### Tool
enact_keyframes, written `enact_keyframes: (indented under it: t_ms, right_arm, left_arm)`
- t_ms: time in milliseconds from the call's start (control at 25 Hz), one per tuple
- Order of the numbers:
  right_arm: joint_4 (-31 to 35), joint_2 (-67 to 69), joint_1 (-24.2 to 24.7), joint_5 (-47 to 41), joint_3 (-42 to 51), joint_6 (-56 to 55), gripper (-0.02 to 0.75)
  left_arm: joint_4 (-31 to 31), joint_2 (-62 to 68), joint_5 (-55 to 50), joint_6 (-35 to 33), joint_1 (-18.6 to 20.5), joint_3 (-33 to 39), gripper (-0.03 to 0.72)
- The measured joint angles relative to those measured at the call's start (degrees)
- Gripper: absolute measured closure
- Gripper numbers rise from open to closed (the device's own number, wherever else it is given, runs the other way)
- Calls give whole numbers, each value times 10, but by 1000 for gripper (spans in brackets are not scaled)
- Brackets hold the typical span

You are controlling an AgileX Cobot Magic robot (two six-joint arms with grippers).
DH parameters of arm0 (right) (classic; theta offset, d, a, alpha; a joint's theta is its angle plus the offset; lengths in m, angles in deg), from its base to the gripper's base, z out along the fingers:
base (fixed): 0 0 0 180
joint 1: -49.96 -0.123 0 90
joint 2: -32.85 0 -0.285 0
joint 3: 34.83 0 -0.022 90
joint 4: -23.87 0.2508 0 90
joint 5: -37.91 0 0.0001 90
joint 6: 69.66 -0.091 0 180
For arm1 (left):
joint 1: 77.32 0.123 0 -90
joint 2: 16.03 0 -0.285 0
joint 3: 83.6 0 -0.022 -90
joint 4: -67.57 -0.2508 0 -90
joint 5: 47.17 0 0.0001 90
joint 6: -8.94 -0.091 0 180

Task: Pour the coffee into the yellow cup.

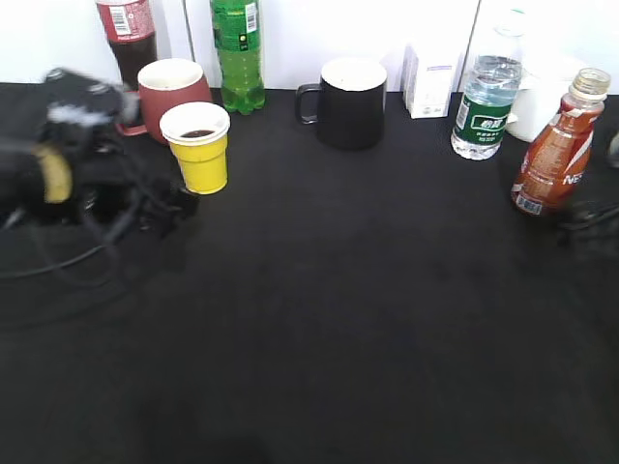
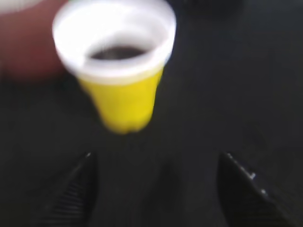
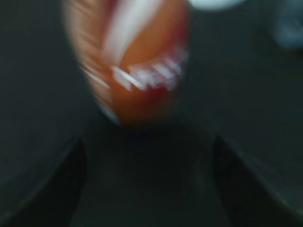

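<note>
Yellow cup (image 1: 200,148) stands upright on the black table (image 1: 338,319), far left back, mouth up, tapering to a narrow base. Dark brown coffee (image 1: 198,133) sits low inside; the left wrist view shows the same dark pool (image 2: 117,52) under the white rim of the cup (image 2: 124,97). Maroon mug (image 1: 172,93) is just behind-left of the cup, close or touching, cannot tell which. Cola bottle with a red label (image 1: 127,34) stands behind the mug, green soda bottle (image 1: 238,53) behind-right of the cup. Black mug (image 1: 348,101) is further right along the back row, handle to the left. White carton (image 1: 429,82), a water bottle with a green label (image 1: 486,101) and a white rounded object (image 1: 542,106) follow to the right.

Coffee bottle (image 1: 559,145) stands at the far right, well apart from the cup, long axis near vertical with a slight lean, clear neck up, uncapped as far as can be seen. In the right wrist view it is heavily blurred (image 3: 135,61), orange-brown with white lettering.

Left gripper (image 2: 156,189) is on the table side of the cup, fingers (image 2: 75,189) spread wide, nothing between them, cup ahead and apart. In the exterior view the left arm (image 1: 68,164) is a blurred dark mass left of the cup. Right gripper (image 3: 149,184) is spread wide too, empty, bottle ahead of it, not touching.
</note>
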Motion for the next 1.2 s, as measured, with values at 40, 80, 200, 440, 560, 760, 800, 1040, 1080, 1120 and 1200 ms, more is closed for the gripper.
enact_keyframes:
  t_ms: [40,80,200,440,560,760,800,1040,1080,1120,1200]
  right_arm:
    - [2,-28,0,-119,-39,0,124]
    - [29,-51,0,-212,-78,-1,146]
    - [124,-112,-1,-384,-164,2,166]
    - [289,-312,-1,-536,-171,170,168]
    - [293,-455,-1,-579,-122,178,168]
    - [242,-665,-1,-732,-96,164,170]
    - [217,-696,-1,-757,-95,144,171]
    - [106,-831,-1,-806,-20,62,173]
    - [106,-834,-1,-791,-9,60,174]
    - [106,-834,-1,-788,-7,58,174]
    - [106,-834,-1,-785,-7,57,174]
  left_arm:
    - [46,-6,-92,3,-21,-36,135]
    - [87,-11,-182,4,-36,-73,173]
    - [144,-45,-345,5,-63,-154,235]
    - [156,-278,-443,-41,-108,-138,248]
    - [159,-452,-467,-50,-109,-35,252]
    - [204,-737,-570,-121,-110,71,253]
    - [224,-771,-588,-143,-110,83,253]
    - [268,-882,-635,-187,-110,134,253]
    - [268,-882,-635,-188,-110,134,253]
    - [268,-882,-635,-188,-110,134,253]
    - [268,-882,-635,-188,-110,134,253]
